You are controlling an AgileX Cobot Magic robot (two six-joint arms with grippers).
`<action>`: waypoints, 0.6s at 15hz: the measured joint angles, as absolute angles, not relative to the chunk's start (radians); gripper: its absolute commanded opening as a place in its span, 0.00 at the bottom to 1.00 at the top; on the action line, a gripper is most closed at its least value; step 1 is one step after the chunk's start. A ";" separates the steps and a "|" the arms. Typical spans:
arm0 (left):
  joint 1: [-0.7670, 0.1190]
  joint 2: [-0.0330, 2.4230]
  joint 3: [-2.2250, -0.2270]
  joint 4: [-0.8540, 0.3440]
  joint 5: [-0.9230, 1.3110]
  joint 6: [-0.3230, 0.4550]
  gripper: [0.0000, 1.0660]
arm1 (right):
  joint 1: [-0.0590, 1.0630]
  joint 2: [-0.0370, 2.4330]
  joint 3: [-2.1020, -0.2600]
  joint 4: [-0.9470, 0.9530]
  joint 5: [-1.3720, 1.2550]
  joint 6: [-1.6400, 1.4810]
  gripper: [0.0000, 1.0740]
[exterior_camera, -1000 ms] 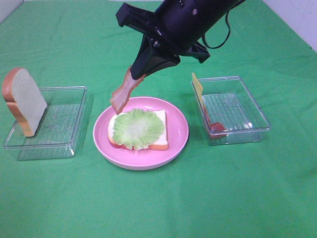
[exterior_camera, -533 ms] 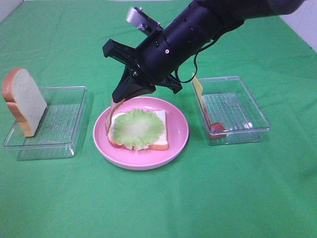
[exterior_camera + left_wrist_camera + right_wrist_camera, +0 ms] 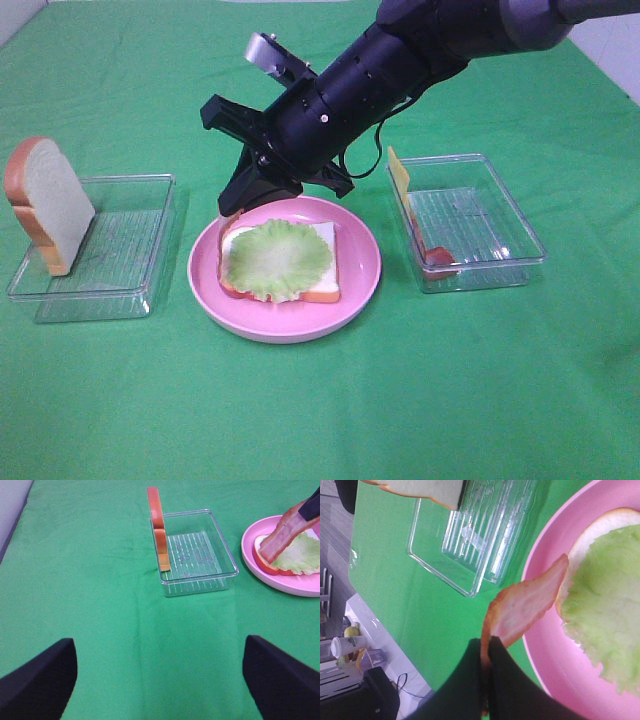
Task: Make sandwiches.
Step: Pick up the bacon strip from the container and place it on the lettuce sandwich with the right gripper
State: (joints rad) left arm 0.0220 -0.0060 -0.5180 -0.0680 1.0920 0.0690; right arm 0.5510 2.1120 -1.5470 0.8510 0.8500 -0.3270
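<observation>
right pincer (image 3: 240,203) is clenching on a bacon strip (image 3: 525,602), gripping it by one end with the jaws pinched tight. its arm is reaching across from the right and leaning down over the far-left rim of the pink plate (image 3: 362,285). strip is hanging slanted, its free end meeting the corner of the bread slice (image 3: 326,290) just inside that rim.

half-built sandwich (image 3: 285,272) is sitting on the plate, mid green desk (image 3: 320,420): bread slice at the bottom, ruffled lettuce leaf (image 3: 278,252) lying on top. a reddish edge is peeking out under the leaf on the left, can't tell what it is.

left pincer (image 3: 160,680) is hanging released, jaws wide apart, nothing between them, well back from the clear left tray (image 3: 140,285). second bread slice (image 3: 50,205) is standing on edge at that tray's left side.

clear right tray (image 3: 500,255) is holding a cheese slice (image 3: 398,172) propped against its left wall and a reddish piece (image 3: 438,258) in the near-left corner.
</observation>
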 measured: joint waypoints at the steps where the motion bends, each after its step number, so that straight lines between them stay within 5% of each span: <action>1: 0.022 -0.006 -0.518 -0.068 1.092 0.069 0.79 | 0.551 2.112 -1.547 0.826 0.848 -0.328 0.00; 9: 0.022 -0.006 -0.518 -0.068 1.092 0.069 0.79 | 0.551 2.112 -1.547 0.570 0.825 -0.240 0.00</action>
State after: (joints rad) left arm 0.0220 -0.0060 -0.5180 -0.0680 1.0920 0.0690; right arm 0.5510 2.1120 -1.5470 0.5700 0.8250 -0.2400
